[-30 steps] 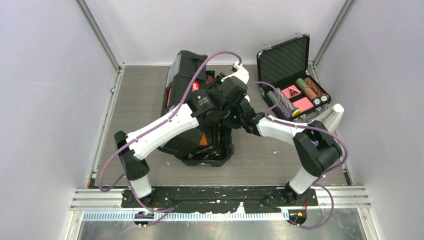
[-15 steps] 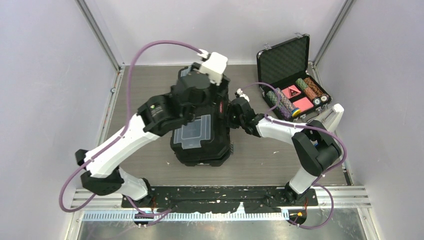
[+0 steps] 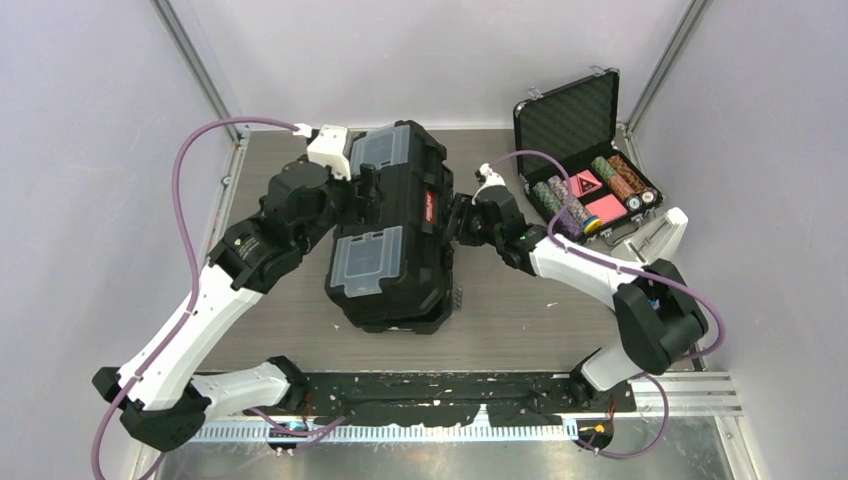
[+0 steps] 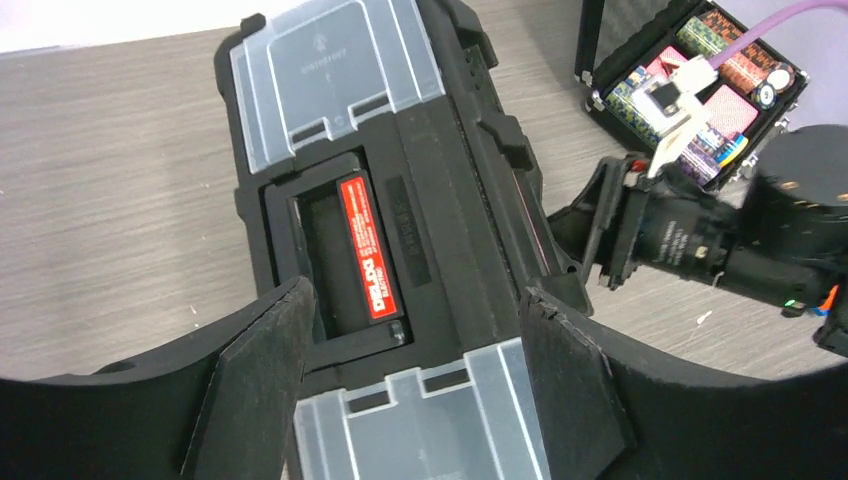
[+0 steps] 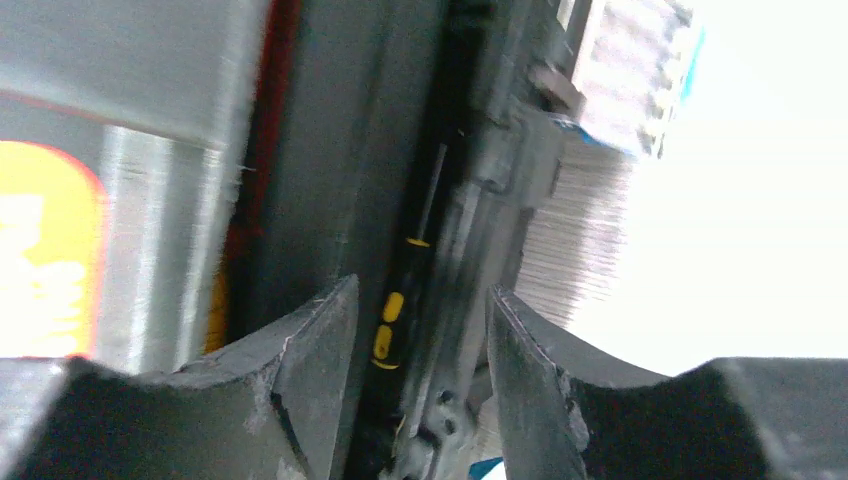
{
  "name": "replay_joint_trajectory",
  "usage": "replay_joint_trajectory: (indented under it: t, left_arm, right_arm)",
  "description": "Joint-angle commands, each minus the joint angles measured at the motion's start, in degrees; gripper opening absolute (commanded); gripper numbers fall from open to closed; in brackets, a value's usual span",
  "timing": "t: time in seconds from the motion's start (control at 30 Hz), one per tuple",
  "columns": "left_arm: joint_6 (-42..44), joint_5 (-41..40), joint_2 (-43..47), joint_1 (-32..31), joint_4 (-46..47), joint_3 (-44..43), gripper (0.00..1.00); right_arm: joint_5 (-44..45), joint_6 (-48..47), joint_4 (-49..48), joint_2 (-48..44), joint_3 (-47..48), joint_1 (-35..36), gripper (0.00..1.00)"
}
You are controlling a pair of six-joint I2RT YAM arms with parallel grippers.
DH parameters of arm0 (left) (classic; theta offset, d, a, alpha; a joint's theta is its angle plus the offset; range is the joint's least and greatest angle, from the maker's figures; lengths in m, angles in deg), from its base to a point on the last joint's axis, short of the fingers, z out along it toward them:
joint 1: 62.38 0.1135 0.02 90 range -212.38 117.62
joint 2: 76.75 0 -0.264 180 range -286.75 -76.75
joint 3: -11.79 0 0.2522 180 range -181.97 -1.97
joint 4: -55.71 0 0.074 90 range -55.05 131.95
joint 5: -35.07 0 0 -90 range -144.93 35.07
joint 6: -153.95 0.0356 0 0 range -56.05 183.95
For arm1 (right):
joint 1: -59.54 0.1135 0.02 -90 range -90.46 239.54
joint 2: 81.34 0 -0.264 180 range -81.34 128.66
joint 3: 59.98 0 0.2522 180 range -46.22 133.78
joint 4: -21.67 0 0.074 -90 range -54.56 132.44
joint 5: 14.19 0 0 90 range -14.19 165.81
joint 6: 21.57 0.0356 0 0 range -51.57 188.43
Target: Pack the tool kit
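Note:
The tool kit's black toolbox (image 3: 400, 240) lies almost closed on the table, both clear lids (image 3: 365, 258) facing up. My left gripper (image 3: 362, 190) hovers open over its left side. In the left wrist view, that left gripper (image 4: 415, 300) spreads wide above the lid, over the red handle label (image 4: 365, 245) and a clear lid (image 4: 420, 420), holding nothing. My right gripper (image 3: 458, 222) is at the box's right edge. Seen from the right wrist, the right gripper (image 5: 420, 290) stands open astride that blurred edge. A yellow and black screwdriver (image 5: 392, 325) shows in the slit there.
A small foam-lined case of poker chips (image 3: 590, 160) stands open at the back right, close behind my right arm (image 3: 590, 265). Metal rails (image 3: 215, 230) and white walls bound the table on both sides.
The toolbox lid, standing open a second ago, now lies almost shut. My left arm swung from over the box to its left side and opened. My right gripper opened at the right edge.

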Motion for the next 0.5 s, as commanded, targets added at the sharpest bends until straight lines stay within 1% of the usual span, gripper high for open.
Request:
replay_joint_trajectory:
  t: [0.0,0.07,0.17,0.3,0.33,0.4,0.47]
  left_arm:
    - [-2.6,5.3,2.58,2.38,4.24,2.81,0.76]
    - [-3.16,6.26,3.27,3.38,4.41,4.15,0.77]
    - [-3.4,6.72,4.74,4.38,5.18,5.76,0.76]
    - [-2.88,7.07,5.41,5.48,4.53,5.85,0.77]
    - [-2.56,7.07,5.58,5.6,4.37,5.87,0.78]
    - [-1.99,7.07,5.67,5.7,3.88,5.88,0.79]
    - [-1.56,7.03,5.67,5.81,3.49,6.0,0.79]
  right_arm:
    - [-9.73,-1.55,-13.47,-6.74,2.68,1.52,0.58]
    - [-9.47,-1.52,-13.15,-7.65,2.27,1.44,0.6]
    - [-7.65,-2.08,-11.34,-10.12,1.1,1.06,0.61]
    - [-1.68,-4.48,-5.96,-14.46,-0.04,-0.15,0.62]
    - [1.39,-5.58,-4.82,-16.05,-0.24,-0.89,0.64]
    - [4.88,-6.65,-2.31,-18.77,-1.22,-2.3,0.66]
    - [7.0,-7.66,-0.35,-21.41,-2.45,-3.83,0.68]
